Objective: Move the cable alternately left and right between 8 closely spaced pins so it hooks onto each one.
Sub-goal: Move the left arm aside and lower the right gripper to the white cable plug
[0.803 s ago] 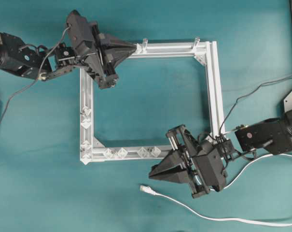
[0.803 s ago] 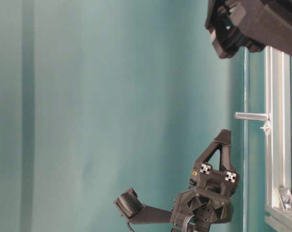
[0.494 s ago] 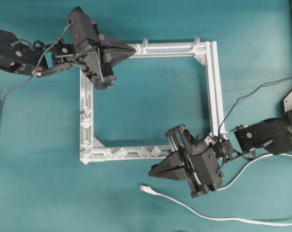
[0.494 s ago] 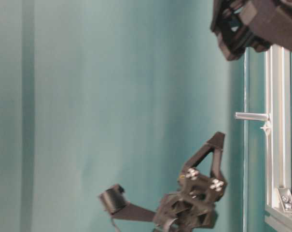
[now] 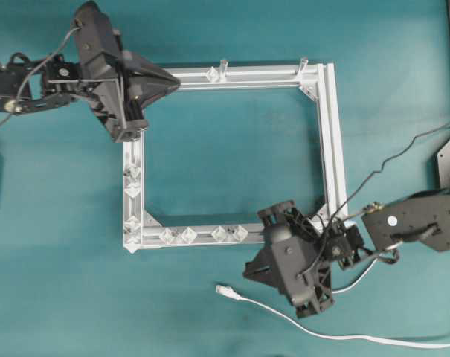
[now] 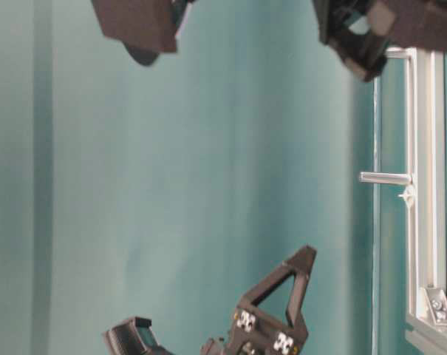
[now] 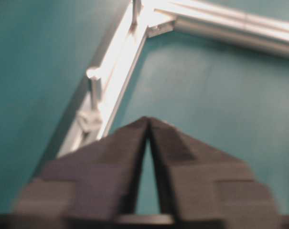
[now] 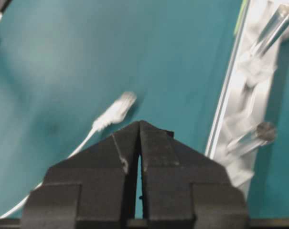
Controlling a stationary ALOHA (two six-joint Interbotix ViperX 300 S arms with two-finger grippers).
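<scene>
This looks like a robotics lab test station. A bench point(image 5: 232, 149) covered in plain teal cloth carries only a square aluminium rail frame point(image 5: 330, 141) fitted with small studs and a loose white cable, and two black robot arms reach in from either side. The blurred side view shows, probably, more teal backdrop and no household furnishings.

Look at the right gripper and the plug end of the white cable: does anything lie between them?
Nothing visible does. In the right wrist view only bare teal cloth separates the shut right gripper from the cable plug. The aluminium frame sits off to one side, not in that path.
</scene>
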